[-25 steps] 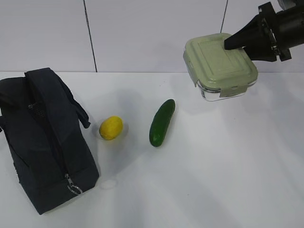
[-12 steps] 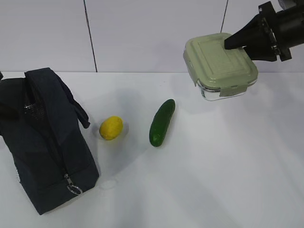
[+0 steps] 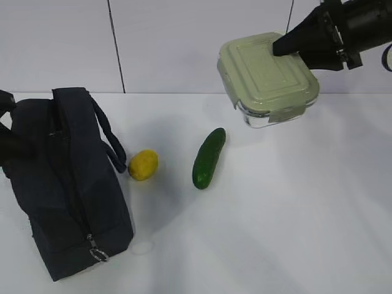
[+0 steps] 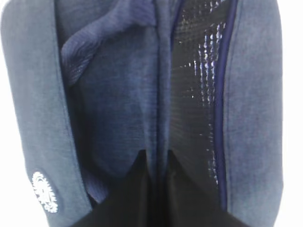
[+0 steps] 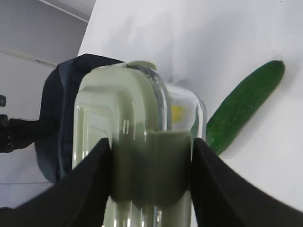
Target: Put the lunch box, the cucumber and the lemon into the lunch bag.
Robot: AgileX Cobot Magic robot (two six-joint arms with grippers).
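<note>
Far left on the white tabletop (image 3: 275,214), the lunch bag (image 3: 61,184) stood. Only the left wrist cam showed the left tool (image 4: 157,158) pinched tight on a fold of its fabric beside the shiny lining. Then lemon (image 3: 143,165), cucumber (image 3: 208,158). Up right, the right tool (image 5: 151,175) clamped the lunch box (image 3: 267,78) midair; its wrist cam showed the clear glass side.

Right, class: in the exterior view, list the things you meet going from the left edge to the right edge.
lunch bag → lemon → cucumber → lunch box, held off the table → right gripper
</note>
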